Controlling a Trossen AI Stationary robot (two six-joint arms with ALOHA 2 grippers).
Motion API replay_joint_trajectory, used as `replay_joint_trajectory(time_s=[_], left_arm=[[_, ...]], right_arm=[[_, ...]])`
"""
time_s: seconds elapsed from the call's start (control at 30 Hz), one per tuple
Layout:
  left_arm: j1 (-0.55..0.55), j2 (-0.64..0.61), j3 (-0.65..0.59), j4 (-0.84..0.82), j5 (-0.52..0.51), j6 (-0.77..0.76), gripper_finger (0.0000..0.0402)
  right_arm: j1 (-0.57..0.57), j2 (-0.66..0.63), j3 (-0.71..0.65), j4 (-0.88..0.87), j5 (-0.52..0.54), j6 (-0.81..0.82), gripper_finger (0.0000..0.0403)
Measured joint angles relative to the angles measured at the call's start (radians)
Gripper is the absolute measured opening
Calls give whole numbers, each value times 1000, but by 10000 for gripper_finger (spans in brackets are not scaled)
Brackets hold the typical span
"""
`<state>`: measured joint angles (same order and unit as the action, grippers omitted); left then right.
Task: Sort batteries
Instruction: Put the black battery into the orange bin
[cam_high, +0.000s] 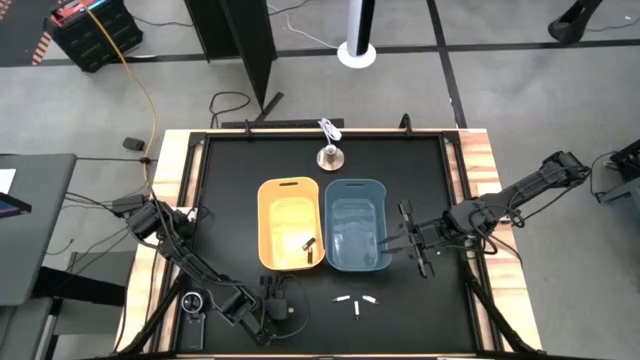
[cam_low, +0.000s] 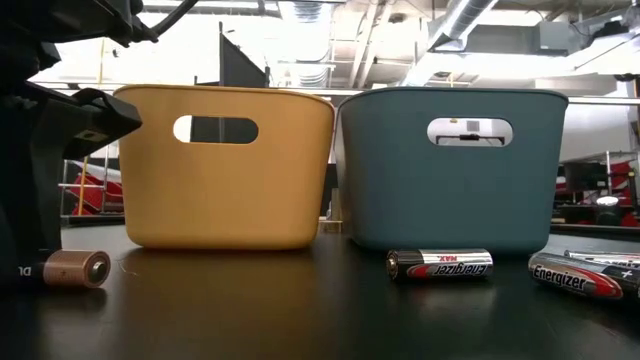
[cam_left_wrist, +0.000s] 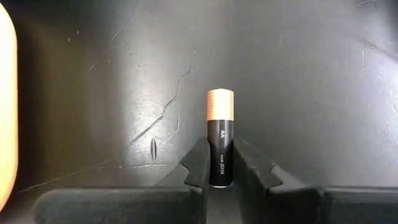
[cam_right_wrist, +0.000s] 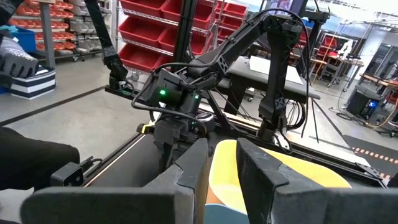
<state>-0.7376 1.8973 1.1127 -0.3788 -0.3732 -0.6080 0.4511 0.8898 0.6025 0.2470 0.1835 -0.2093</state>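
1. My left gripper is low at the bottom left of the high view, its fingers clamped on the black end of a copper-top AA. The copper end sticks out past the tips, and the cell lies along the mat.
2. I judge this cell to be stiff, smooth and round, light but dense for its size. It could roll or swivel in the pads, so a grip across the middle of the barrel would be steadier than this one near the end.
3. In the low view the same cell shows at the far left, down at table level, well left of the yellow tub.
4. The yellow tub sits at centre with two batteries in its lower right corner. The blue tub stands just beside it on the right, and I cannot see any cells in it.
5. Three white cells lie loose on the mat below the blue tub. The low view reads one as a black and silver Max, with an Energizer at its right.
6. My right gripper hovers at the blue tub's right rim, the arm reaching in from the right edge. Its fingers are apart and hold nothing.
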Motion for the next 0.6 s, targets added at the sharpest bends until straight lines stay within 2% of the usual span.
replay_joint_trajectory(time_s=[0.6], left_arm=[[2,4,61,25,-17,72,39]], right_arm=[[0,0,0,0,0,0,103]])
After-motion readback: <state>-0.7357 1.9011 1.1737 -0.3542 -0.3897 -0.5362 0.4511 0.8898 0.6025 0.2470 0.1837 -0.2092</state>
